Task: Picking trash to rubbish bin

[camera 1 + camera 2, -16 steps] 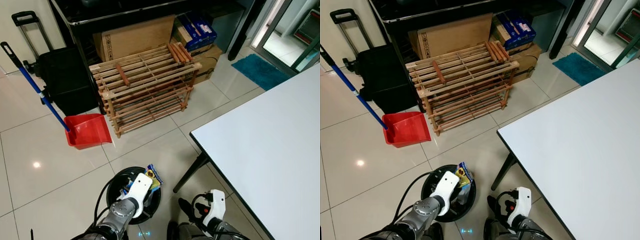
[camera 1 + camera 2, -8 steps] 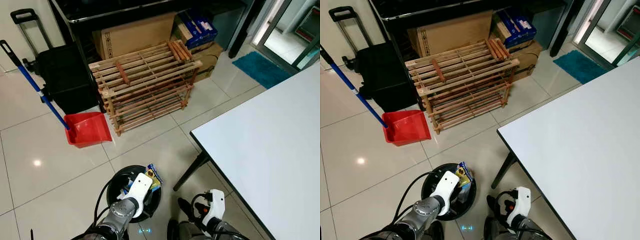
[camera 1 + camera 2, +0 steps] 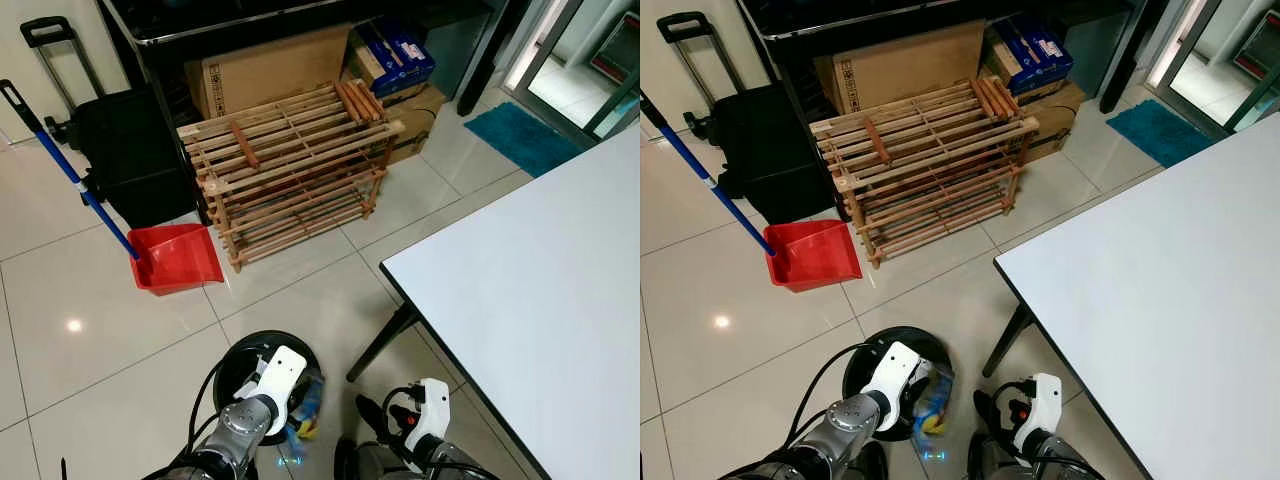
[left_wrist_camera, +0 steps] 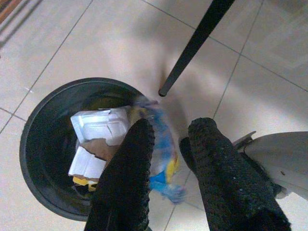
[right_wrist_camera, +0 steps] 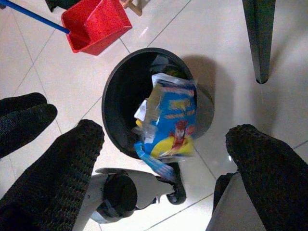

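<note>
One blue snack wrapper (image 5: 168,120) tips over the black rubbish bin (image 5: 115,91) rim at five o'clock, seemingly released: left gripper (image 4: 168,144) fingers apart above it; right gripper (image 5: 163,159) spread wide.

The left gripper (image 4: 168,139) hangs over the near rim of the rubbish bin (image 4: 36,144), its fingers apart. The right gripper (image 5: 163,144) is beside the bin, fingers wide apart.

Head eyes look down; both wrist views share the bin (image 5: 115,96).
</note>
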